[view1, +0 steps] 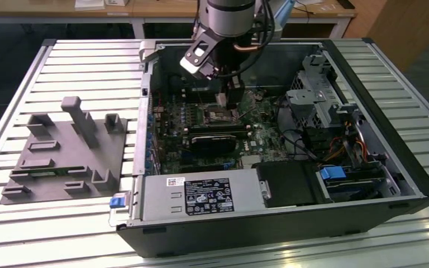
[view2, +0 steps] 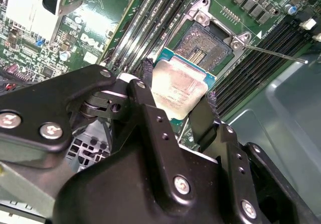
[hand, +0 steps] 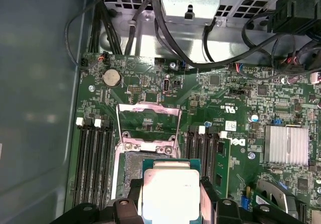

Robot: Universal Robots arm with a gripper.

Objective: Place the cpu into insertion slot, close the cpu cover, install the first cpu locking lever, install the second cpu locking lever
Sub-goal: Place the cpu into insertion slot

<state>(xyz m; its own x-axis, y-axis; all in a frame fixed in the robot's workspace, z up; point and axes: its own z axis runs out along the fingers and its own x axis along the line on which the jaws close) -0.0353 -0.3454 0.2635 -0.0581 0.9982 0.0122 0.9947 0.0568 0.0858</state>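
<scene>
The open computer case [view1: 414,176] lies on the slatted table [view1: 73,61]; inside it are the green motherboard [view1: 177,120] and, at the near side, a power supply [view1: 199,195]; a grey fixture [view1: 65,151] sits on the table at the exterior view's left. The gripper [view2: 179,89] is clamped narrow on the cpu [view2: 175,81], its fingers [view2: 147,72] on two opposite edges, holding it partly over the insertion slot [view2: 205,45], whose contact field is bare. The first wrist view shows the cpu cover [hand: 150,106] standing raised on its hinge at the slot's far side; the second wrist view shows a thin lever [view2: 276,53] jutting beside the slot.
</scene>
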